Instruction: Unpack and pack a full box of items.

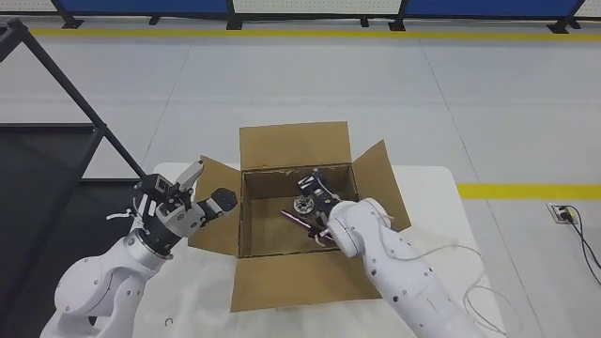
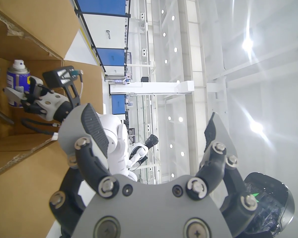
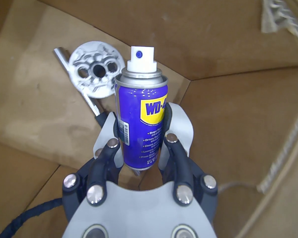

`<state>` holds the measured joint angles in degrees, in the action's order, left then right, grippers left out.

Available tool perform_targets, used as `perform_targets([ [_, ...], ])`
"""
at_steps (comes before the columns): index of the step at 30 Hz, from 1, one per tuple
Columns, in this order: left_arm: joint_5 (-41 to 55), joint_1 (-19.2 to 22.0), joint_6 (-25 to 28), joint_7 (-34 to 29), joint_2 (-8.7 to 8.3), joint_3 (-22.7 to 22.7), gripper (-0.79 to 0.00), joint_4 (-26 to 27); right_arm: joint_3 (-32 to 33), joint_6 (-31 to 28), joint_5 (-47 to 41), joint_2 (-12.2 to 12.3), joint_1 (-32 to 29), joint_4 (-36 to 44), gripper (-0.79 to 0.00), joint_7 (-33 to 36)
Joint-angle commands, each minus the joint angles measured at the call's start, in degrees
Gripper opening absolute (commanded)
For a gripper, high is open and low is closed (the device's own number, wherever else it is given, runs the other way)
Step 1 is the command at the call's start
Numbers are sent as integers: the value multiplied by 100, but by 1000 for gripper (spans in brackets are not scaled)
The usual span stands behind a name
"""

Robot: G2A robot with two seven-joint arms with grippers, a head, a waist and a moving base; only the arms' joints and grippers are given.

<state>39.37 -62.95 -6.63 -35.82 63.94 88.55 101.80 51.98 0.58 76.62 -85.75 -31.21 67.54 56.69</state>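
Note:
An open cardboard box (image 1: 294, 145) stands on the table with its flaps spread outward. My right gripper (image 3: 142, 120) is inside the box, shut on a blue spray can (image 3: 141, 100) with a white nozzle, which it holds off the box floor. The same can (image 2: 17, 76) and right gripper (image 2: 22, 95) appear in the left wrist view. On the box floor lie a silver metal disc (image 3: 95, 69) with holes and a metal rod (image 3: 77, 80) beside it. My left gripper (image 2: 151, 122) is open and holds nothing, just outside the box's left flap (image 1: 221, 202).
The box sits on a white table (image 1: 441, 197). A black rack (image 1: 56, 150) stands to the left of the table. The box walls (image 3: 213, 38) close in around the right gripper on several sides.

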Motion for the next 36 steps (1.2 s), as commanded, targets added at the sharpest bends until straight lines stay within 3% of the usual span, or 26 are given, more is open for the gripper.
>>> perform_targets([
  [1,-11,10,4,14,2,-28,0,-7,363,-244,161,156,-553,949,-785,37],
  [4,-28,28,3,28,2,-62,0,-23,783,-535,179,301,-1180,1863,-785,-136],
  [9,-32,53,-2,37,2,-103,0,-47,1286,-812,-334,394,-1745,2573,-785,-729],
  [12,-35,58,12,41,2,-118,0,-59,1485,-683,-695,399,-1846,2591,-785,-918],
  [26,-122,81,61,86,2,-200,0,-210,1485,-683,-695,399,-1846,2591,-785,-918],
  [29,-167,121,2,76,1,-250,0,-220,1597,-836,-1145,398,-1918,2623,-785,-1225],
  [36,-227,199,-92,98,2,-340,0,-310,2485,-2339,-1722,584,-2727,3546,-785,-2466],
])
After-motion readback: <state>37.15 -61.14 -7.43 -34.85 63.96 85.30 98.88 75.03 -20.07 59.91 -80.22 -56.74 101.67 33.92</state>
